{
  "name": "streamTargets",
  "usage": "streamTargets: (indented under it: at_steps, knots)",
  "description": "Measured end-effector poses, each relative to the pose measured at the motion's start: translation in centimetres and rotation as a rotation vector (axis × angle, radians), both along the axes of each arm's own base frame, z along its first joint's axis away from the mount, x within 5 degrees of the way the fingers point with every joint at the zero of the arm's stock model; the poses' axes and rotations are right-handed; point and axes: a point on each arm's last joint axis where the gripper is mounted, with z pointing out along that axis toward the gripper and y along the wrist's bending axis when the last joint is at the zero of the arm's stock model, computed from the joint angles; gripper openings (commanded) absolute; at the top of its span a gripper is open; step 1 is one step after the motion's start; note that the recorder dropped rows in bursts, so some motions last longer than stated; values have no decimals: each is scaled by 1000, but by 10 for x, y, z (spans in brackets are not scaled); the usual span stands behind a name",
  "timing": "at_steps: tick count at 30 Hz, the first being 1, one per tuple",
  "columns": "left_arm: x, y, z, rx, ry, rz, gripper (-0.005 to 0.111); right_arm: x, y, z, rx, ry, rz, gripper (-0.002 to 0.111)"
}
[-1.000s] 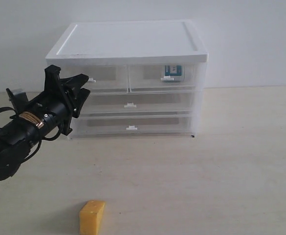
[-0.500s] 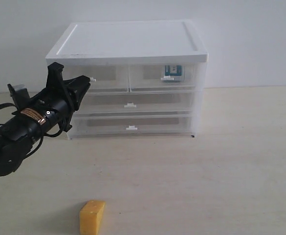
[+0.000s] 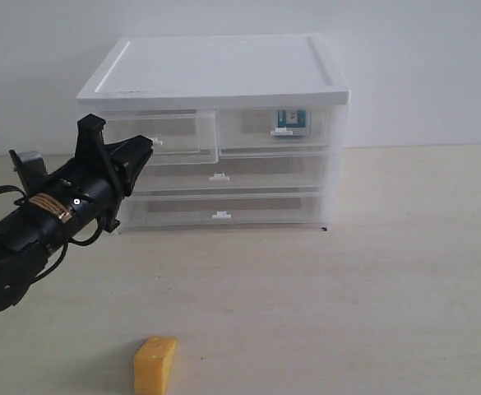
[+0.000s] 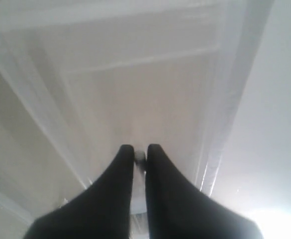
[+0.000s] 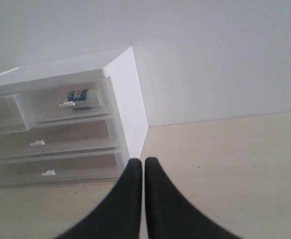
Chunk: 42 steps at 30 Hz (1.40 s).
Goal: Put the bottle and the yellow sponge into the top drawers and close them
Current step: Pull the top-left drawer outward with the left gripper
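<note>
Pale surface (image 3: 372, 271), white wall (image 3: 421, 66), your left hand (image 3: 145, 146) at the top left drawer (image 3: 178, 132), yellow sponge (image 3: 154, 364) well in front, bottle (image 3: 290, 120) inside the top right drawer (image 3: 252, 132), left wrist view, hand clamped on the tab handle (image 4: 140, 156), right wrist view, your right hand (image 5: 144, 162) shut, empty.

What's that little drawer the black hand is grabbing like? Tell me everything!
The top left drawer is a small box of cloudy see-through plastic, half as wide as the white cabinet. Nothing shows inside it. It looks pulled out a little, its front ahead of the top right drawer beside it. A tiny white tab handle sticks out of its front, and the left hand is shut on that tab.
</note>
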Motion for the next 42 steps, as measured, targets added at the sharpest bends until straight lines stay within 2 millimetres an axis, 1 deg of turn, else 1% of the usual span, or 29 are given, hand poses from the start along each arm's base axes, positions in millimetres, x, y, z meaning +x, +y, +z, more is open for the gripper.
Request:
streamTargets:
  at_steps: [8, 13, 30, 33, 42]
  knots:
    - [-20, -5, 9, 20, 37, 11, 4, 0, 0, -1, 0, 1, 0, 0]
    - [-32, -5, 11, 35, 44, 12, 4, 0, 0, -1, -1, 2, 1, 0]
    - [-67, 1, 10, 71, 60, -39, 4, 0, 0, -1, 0, 1, 1, 0]
    - [-74, 3, 13, 78, 56, -54, 4, 0, 0, -1, 0, 1, 1, 0]
    - [-100, 7, 11, 125, 71, -103, 4, 0, 0, -1, 0, 1, 1, 0]
